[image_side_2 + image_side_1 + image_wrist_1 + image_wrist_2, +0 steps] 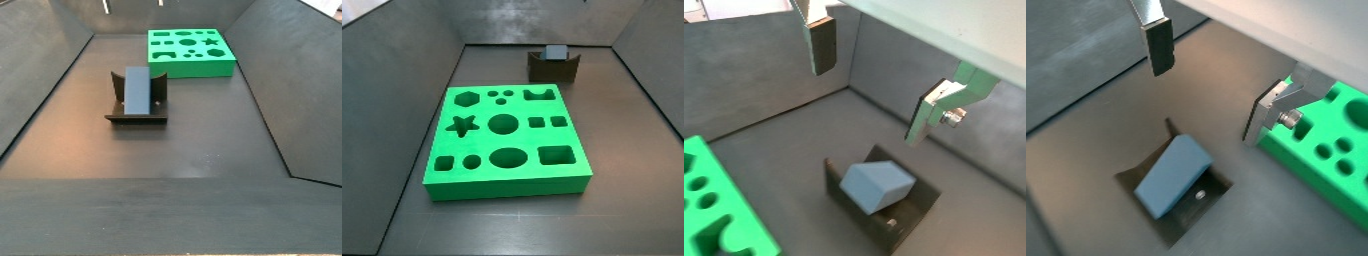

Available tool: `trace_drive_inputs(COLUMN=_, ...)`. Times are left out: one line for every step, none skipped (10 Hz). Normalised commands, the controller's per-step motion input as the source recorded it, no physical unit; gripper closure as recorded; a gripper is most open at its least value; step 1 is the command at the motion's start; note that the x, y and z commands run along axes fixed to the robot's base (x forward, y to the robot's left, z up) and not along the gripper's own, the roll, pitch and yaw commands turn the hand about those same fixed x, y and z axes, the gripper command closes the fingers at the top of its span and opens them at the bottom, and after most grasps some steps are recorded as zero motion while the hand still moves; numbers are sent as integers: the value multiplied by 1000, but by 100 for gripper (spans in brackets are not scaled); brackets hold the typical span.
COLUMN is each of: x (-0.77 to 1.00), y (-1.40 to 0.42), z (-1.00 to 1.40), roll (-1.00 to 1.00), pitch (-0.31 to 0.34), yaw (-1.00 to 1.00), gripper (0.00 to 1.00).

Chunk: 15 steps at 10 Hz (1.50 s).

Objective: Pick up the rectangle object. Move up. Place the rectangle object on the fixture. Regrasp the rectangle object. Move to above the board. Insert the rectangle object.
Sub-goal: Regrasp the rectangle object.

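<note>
No text, label, brand, number or sign can be read in any view. The board (pixel 508 140) carries only shaped cutouts, with no lettering on its green faces. The rectangle object (pixel 138 88) resting in the fixture (pixel 135 110) has plain faces, and the fixture shows no marking either. The gripper (pixel 871 85), open above the fixture with nothing between its fingers (pixel 823 45), bears no readable print on its plates or pads.

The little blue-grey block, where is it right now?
The rectangle object leans in the fixture, apart from the board. The gripper is open above it, not touching.
</note>
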Motion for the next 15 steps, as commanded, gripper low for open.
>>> trace_drive_inputs(x=-20, y=-16, z=9, roll=1000, pitch=-21, yaw=23, gripper=0)
trace_drive_inputs(x=-12, y=-17, z=9, roll=1000, pitch=-17, yaw=24, gripper=0)
trace_drive_inputs(x=8, y=-23, z=2, roll=1000, pitch=-10, yaw=25, gripper=0)
trace_drive_inputs(x=18, y=-18, z=-5, roll=1000, pitch=-2, yaw=26, gripper=0)
trace_drive_inputs(x=30, y=-23, z=-5, roll=1000, pitch=11, yaw=28, gripper=0)
trace_drive_inputs(x=40, y=-23, z=-5, roll=1000, pitch=19, yaw=31, gripper=0)
trace_drive_inputs(x=56, y=-28, z=-9, roll=1000, pitch=43, yaw=37, gripper=0)
trace_drive_inputs(x=71, y=-31, z=-10, roll=1000, pitch=65, yaw=45, gripper=0)
trace_drive_inputs(x=84, y=-34, z=-12, roll=1000, pitch=111, yaw=64, gripper=0)
trace_drive_inputs(x=87, y=-37, z=-11, roll=927, pitch=126, yaw=74, gripper=0)
trace_drive_inputs(x=92, y=-40, z=-13, roll=660, pitch=131, yaw=95, gripper=0)
trace_drive_inputs(x=91, y=-42, z=-14, roll=465, pitch=128, yaw=116, gripper=0)
trace_drive_inputs(x=87, y=-26, z=-7, roll=249, pitch=113, yaw=142, gripper=0)
trace_drive_inputs(x=34, y=78, z=-1000, roll=73, pitch=91, yaw=120, gripper=0)
trace_drive_inputs(x=36, y=76, z=-1000, roll=32, pitch=43, yaw=136, gripper=0)
